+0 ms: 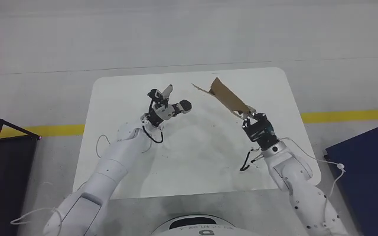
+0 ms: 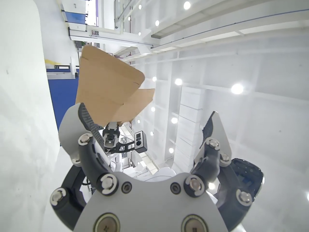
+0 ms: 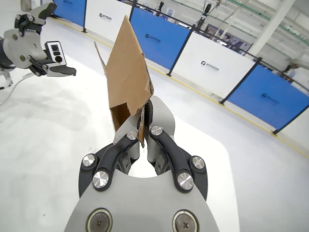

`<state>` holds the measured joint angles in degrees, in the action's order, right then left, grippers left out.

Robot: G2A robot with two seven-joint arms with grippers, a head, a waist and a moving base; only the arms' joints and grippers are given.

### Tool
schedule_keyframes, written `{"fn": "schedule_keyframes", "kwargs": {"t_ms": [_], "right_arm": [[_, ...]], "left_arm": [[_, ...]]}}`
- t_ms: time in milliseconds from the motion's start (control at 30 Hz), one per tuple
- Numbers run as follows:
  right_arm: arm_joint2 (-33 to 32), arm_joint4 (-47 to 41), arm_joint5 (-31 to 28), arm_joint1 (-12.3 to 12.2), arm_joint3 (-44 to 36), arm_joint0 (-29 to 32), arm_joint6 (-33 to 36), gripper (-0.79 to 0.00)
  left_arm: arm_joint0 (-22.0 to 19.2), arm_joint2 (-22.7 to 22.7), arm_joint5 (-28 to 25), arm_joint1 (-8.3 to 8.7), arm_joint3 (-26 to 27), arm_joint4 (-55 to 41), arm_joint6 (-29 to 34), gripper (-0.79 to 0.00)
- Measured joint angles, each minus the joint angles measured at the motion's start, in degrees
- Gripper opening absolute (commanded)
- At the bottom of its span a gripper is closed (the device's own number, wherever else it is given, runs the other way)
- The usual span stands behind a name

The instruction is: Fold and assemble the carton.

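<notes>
The right tool (image 3: 144,115) is clenched on the bottom edge of the carton (image 3: 128,73), above the right side of the white counter (image 1: 195,159). The carton is partly opened brown cardboard, not yet shaped into a box. It is held in the air clear of the counter and leans away toward the far edge and the middle, with one flap loose at its lower corner. Near it but apart, the left tool (image 1: 176,97) hangs released and empty, turned toward the carton. Beyond the counter a yellow line (image 1: 53,130) crosses the floor, and farther off stand blue and white barriers (image 3: 159,39).
</notes>
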<state>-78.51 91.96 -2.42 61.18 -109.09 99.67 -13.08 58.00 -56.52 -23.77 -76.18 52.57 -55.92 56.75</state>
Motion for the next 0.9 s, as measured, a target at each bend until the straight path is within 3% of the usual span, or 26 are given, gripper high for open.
{"fn": "schedule_keyframes", "kwargs": {"t_ms": [400,567,767,800,867,900], "right_arm": [[4.3,28.1,15.3,0.5,-0.4,2.3,-1.5,-0.785],[5.8,31.4,16.2,0.9,-0.1,1.8,-0.5,-0.785],[6.6,33.4,17.1,1.2,-0.1,1.5,0.4,-0.785],[6.6,33.5,17.2,1.3,-0.1,1.5,0.6,-0.785],[6.6,33.6,17.4,1.4,-0.1,1.6,0.8,-0.785],[6.6,33.5,17.5,1.4,-0.1,1.7,0.9,-0.785]], "left_arm": [[2.5,-1.1,6.8,1.01,9.2,11.4,-9.2,0.000],[2.0,0.2,9.5,0.65,11.5,15.1,-12.5,0.000],[0.3,2.0,11.3,-0.15,10.0,17.3,-14.5,0.000],[0.1,2.2,11.3,-0.25,9.6,17.4,-14.4,-0.043],[-0.1,2.4,11.4,-0.45,8.9,17.3,-14.2,-0.286],[-0.2,2.4,11.4,-0.51,8.6,17.2,-14.0,-0.446]]}}
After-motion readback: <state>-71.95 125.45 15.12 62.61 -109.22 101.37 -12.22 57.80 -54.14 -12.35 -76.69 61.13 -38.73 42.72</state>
